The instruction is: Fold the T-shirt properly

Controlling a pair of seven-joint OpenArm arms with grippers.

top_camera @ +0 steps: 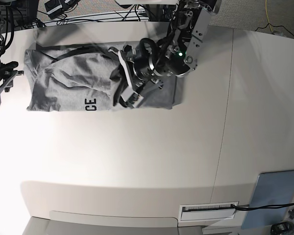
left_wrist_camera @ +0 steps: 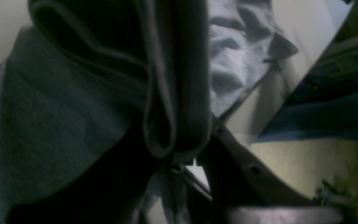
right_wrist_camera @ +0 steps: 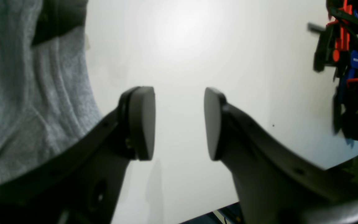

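White tabletop (top_camera: 137, 161) fills most of the base view, and the T-shirt (top_camera: 73, 83) lies bunched near its far edge, black letters "CE" showing along the near hem. Over the shirt's middle the left gripper (top_camera: 125, 95) is clamped on a bundle of grey cloth; its wrist view shows doubled folds (left_wrist_camera: 166, 93) hanging between the jaws. Just off the shirt's edge, the right gripper (right_wrist_camera: 179, 123) hovers over bare table, pads (right_wrist_camera: 143, 123) half open with nothing between them.

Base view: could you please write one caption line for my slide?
Left gripper shut on a fold of the grey T-shirt; right gripper open beside it.
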